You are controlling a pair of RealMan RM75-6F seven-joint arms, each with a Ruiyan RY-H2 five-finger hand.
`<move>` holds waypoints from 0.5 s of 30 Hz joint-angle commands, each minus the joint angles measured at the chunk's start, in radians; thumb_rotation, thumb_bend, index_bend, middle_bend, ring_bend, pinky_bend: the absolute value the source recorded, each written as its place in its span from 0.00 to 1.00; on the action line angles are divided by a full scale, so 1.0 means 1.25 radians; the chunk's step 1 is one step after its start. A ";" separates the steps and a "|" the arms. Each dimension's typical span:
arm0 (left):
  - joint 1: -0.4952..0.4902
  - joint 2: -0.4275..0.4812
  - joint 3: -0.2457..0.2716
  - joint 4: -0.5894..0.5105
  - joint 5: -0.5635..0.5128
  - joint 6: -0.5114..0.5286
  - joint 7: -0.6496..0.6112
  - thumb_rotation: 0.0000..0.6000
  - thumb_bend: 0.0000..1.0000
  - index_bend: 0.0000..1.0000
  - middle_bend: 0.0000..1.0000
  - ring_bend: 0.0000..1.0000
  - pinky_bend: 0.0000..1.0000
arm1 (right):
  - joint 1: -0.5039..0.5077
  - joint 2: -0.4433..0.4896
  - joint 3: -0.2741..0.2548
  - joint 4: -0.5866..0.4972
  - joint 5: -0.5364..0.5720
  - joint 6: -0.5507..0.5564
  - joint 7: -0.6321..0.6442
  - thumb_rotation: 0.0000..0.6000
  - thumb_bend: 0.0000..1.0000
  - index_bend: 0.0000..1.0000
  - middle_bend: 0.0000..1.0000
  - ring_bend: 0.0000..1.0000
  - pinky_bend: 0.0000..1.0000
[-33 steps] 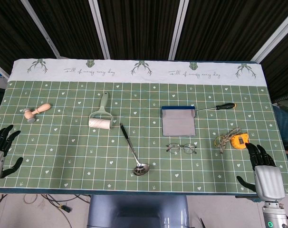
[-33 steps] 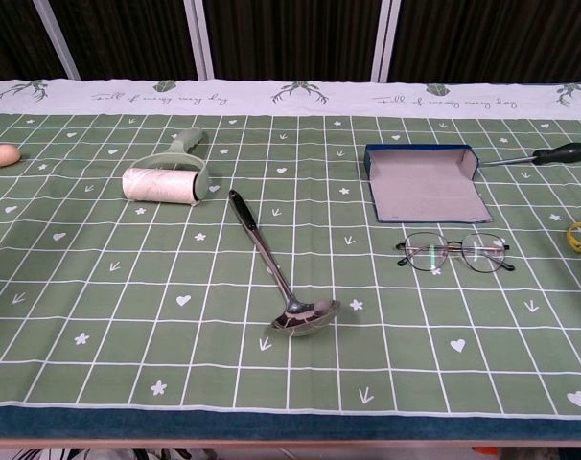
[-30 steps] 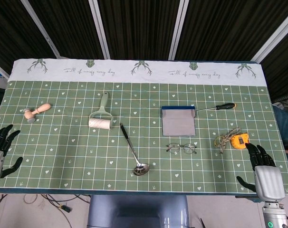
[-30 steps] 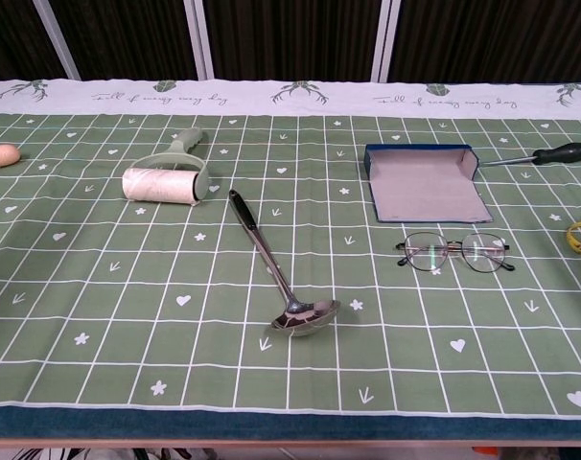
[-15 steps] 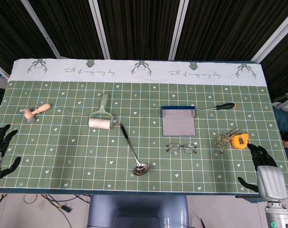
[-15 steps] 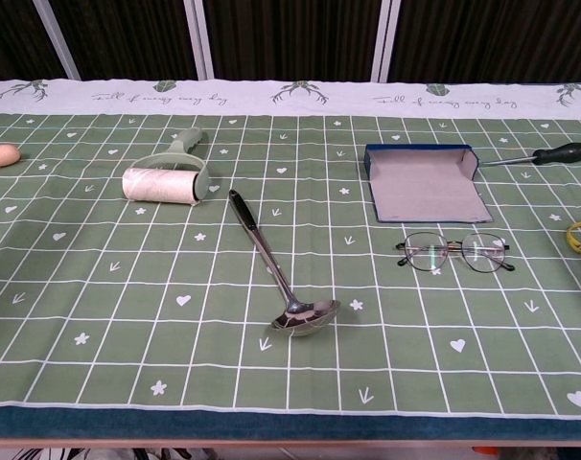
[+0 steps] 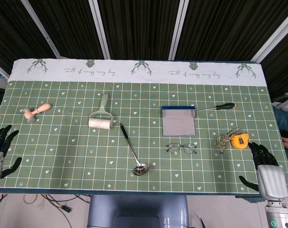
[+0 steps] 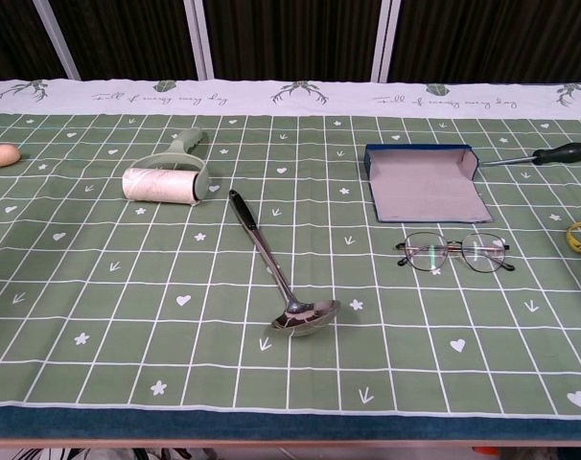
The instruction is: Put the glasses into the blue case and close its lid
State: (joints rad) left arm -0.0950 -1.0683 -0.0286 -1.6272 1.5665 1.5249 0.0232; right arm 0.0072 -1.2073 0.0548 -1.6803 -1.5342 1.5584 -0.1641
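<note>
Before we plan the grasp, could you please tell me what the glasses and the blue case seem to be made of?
Glasses: thin dark wire frame, likely metal, with clear lenses showing faint reflections. Blue case: lying open, dark blue outer edge, matte grey lining that looks like felt or fabric; shell material cannot be told.

- Table (image 7: 63,156), under a green grid cloth, carries everything.
- Open blue case (image 7: 178,121) is the landmark.
- Glasses (image 7: 181,148) just in front of it.
- Screwdriver (image 7: 219,107) to its right.
- Tape measure (image 7: 239,140) and cord (image 7: 225,138) right, nearer.
- Ladle (image 7: 132,150), lint roller (image 7: 100,117), wooden mallet (image 7: 36,112) to its left.
</note>
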 commanded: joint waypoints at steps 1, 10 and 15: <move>0.002 -0.001 -0.005 -0.005 -0.002 0.009 -0.006 1.00 0.32 0.09 0.00 0.00 0.00 | 0.006 -0.001 0.001 0.006 -0.004 -0.006 0.002 1.00 0.04 0.06 0.09 0.09 0.19; 0.000 -0.001 -0.002 -0.003 -0.006 -0.003 -0.004 1.00 0.32 0.09 0.00 0.00 0.00 | 0.106 0.042 0.033 -0.047 0.058 -0.179 -0.074 1.00 0.00 0.06 0.06 0.08 0.19; 0.000 0.000 -0.002 -0.005 -0.010 -0.006 -0.004 1.00 0.32 0.09 0.00 0.00 0.00 | 0.191 0.069 0.079 -0.112 0.160 -0.322 -0.088 1.00 0.00 0.07 0.07 0.08 0.19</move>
State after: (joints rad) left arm -0.0950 -1.0689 -0.0307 -1.6333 1.5549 1.5182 0.0188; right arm 0.1761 -1.1498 0.1113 -1.7640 -1.4184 1.2547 -0.2541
